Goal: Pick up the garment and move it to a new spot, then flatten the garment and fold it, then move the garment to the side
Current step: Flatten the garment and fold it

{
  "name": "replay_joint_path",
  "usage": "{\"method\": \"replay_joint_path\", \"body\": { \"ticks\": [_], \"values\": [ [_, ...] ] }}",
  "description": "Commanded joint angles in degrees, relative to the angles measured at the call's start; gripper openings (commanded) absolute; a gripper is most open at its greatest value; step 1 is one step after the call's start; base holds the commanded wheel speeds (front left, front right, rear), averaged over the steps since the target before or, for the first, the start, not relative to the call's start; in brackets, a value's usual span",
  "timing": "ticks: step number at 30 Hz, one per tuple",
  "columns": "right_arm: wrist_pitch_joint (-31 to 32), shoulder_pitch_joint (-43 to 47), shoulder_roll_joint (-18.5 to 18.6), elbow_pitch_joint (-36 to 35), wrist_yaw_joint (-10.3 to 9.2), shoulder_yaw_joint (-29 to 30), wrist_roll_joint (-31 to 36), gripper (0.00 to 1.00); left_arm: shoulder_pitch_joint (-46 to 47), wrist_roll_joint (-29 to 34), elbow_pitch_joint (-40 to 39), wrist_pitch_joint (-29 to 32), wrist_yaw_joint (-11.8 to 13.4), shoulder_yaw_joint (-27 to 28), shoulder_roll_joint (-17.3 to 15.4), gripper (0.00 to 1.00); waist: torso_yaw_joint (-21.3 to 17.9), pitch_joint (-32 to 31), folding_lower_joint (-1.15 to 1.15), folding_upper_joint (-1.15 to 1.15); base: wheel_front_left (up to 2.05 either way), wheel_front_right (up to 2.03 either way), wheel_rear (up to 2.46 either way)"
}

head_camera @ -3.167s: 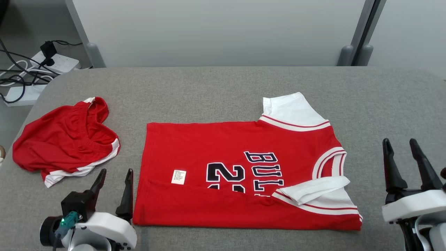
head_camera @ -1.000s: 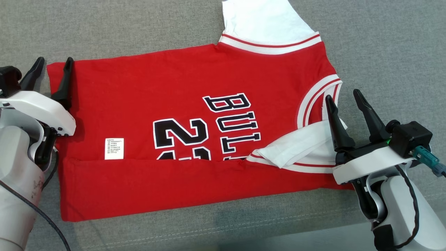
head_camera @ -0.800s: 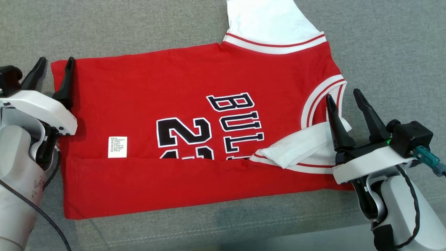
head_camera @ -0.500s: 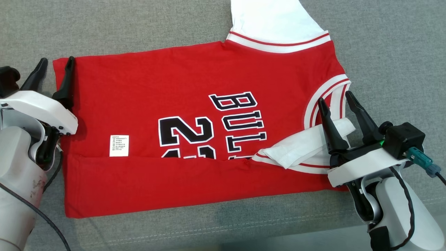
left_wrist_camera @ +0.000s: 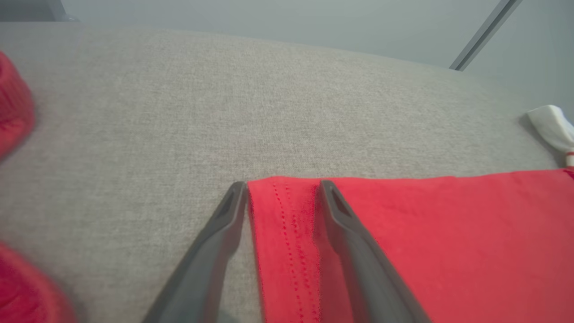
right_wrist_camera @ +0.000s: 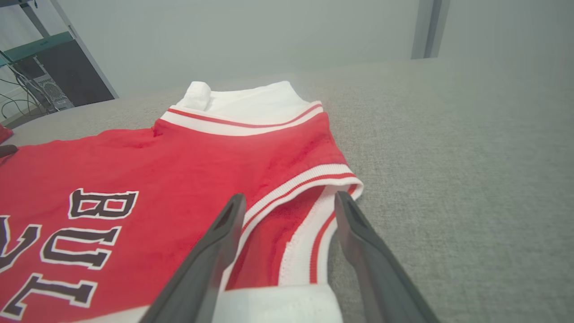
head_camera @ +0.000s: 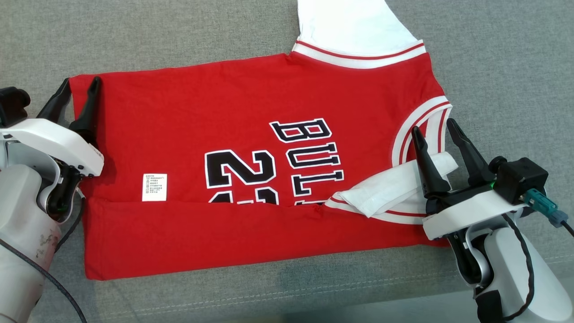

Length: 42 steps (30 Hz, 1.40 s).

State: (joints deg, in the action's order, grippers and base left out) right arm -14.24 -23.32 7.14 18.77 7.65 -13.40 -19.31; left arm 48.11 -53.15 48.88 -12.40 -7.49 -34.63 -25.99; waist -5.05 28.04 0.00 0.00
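grey fabric surface [head_camera: 179, 36], pale wall panel [left_wrist_camera: 269, 18] behind, blurred red cloth [left_wrist_camera: 13, 107] at the left wrist view's edge

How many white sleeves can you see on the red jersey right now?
2. The far sleeve sticks out flat past the jersey's far edge; the folded sleeve lies on its front by the right claw. None looks hidden.

The white sleeve [head_camera: 347, 22] of the jersey [head_camera: 188, 116] runs off the top edge; its label [head_camera: 154, 187] is illegible.
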Motion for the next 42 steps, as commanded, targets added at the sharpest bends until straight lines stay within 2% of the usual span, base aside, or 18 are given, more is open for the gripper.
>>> {"method": "replay_joint_path", "body": {
  "ticks": [1,2,4,6,7,8,11,16,20,23,31,35,42],
  "values": [
    [-0.75,-0.68,-0.05,-1.39,-0.16,-1.01,-0.52,1.0,-0.57,-0.69,-0.74,-0.8,0.0,1.11,-2.68,0.65,0.11,-0.03,0.0,0.0,0.0,0.0,0.0],
    [-0.75,-0.76,-0.01,-1.41,-0.16,-1.03,-0.52,1.0,-0.42,-0.81,-0.91,-1.18,0.0,1.04,-2.82,0.5,0.16,-0.04,0.0,0.0,0.0,0.0,0.0],
    [-0.75,-0.88,0.1,-1.43,-0.16,-1.03,-0.55,1.0,-0.22,-0.76,-1.05,-1.71,0.0,0.66,-3.07,0.45,0.24,-0.07,0.0,0.0,0.0,0.0,0.0],
    [-0.75,-0.89,0.24,-1.31,-0.16,-1.05,-0.64,1.0,-0.28,-1.19,-0.93,-1.88,0.0,0.09,-3.07,0.37,0.27,-0.16,0.0,0.0,0.0,0.0,0.0],
    [-0.75,-0.9,0.28,-1.24,-0.16,-1.03,-0.7,1.0,-0.25,-1.38,-0.91,-1.96,0.0,-0.21,-3.12,0.3,0.28,-0.19,0.0,0.0,0.0,0.0,0.0],
    [-0.75,-0.91,0.34,-1.16,-0.16,-0.99,-0.76,1.0,-0.21,-1.57,-0.97,-2.04,0.0,-0.45,-3.18,0.18,0.29,-0.24,0.0,0.0,0.0,0.0,0.0],
    [-0.75,-0.89,0.52,-0.93,-0.16,-0.68,-1.23,1.0,-0.11,-1.76,-1.55,-2.33,0.0,-1.01,-3.32,0.0,0.43,-0.4,0.0,0.0,0.0,0.0,0.0],
    [-0.75,-2.49,1.67,-0.56,-0.16,-1.01,-2.8,1.0,-0.18,-1.26,-2.69,-2.53,0.0,-1.58,-3.21,0.0,0.98,-0.61,0.0,0.0,0.0,0.0,0.0],
    [0.09,-8.66,5.71,0.42,-0.16,-2.22,-3.64,1.0,0.08,0.87,-5.42,-2.57,0.0,0.02,-2.63,0.0,2.46,-0.1,0.0,0.0,0.0,0.0,0.0],
    [3.81,-14.98,8.76,2.38,-0.16,-3.53,-4.71,1.0,-0.16,3.37,-7.59,-2.58,0.0,1.01,-1.47,0.0,4.06,0.38,0.0,0.0,0.0,0.0,0.0],
    [14.54,-31.1,13.75,13.44,-0.16,-8.54,-10.51,1.0,0.92,8.18,-12.07,-2.59,0.0,0.02,3.73,0.0,10.55,2.69,0.0,0.0,0.0,0.0,0.0],
    [17.36,-36.42,15.8,16.92,-0.16,-11.85,-11.87,1.0,2.6,9.53,-13.08,-2.59,0.0,-1.58,5.75,0.0,13.18,4.48,0.0,0.0,0.0,0.0,0.0],
    [21.46,-43.79,16.53,24.39,-0.16,-13.24,-13.09,1.0,5.19,10.51,-13.55,-2.6,0.0,-2.31,7.68,0.0,15.47,7.22,0.0,0.0,0.0,0.0,0.0]
  ]
}}
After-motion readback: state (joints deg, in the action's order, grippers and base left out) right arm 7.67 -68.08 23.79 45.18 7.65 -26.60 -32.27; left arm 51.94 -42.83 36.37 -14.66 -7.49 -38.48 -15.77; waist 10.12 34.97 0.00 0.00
